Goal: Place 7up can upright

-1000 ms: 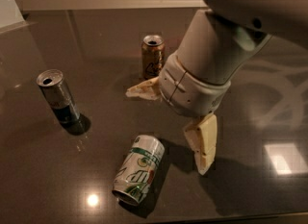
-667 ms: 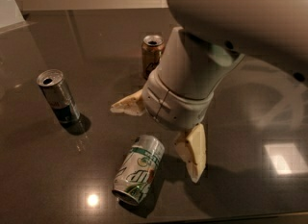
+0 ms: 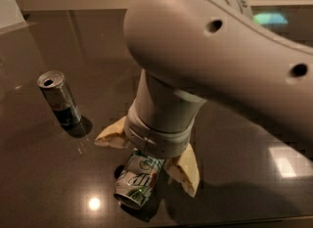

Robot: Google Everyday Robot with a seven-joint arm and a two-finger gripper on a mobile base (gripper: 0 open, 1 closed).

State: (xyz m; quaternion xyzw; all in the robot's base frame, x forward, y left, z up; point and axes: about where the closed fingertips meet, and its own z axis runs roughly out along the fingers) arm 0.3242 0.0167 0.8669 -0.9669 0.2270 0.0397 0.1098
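The 7up can [image 3: 138, 182] lies on its side on the dark table [image 3: 44, 173], its open end towards the front edge. My gripper [image 3: 148, 154] hangs right above the can's far end. It is open, with one tan finger [image 3: 112, 136] to the can's left and the other finger [image 3: 186, 173] to its right. The fingers stand on either side of the can and hold nothing. My large grey arm hides the can's far end.
A slim silver-and-dark can [image 3: 59, 98] stands upright at the left. My arm covers the table's middle and right. The table's front edge runs along the bottom right. A white object [image 3: 10, 7] sits at the far left corner.
My arm has moved left and forwards, down over the lying can. The fingers now stand on either side of it. The brown-gold can at the back is now hidden behind my arm.
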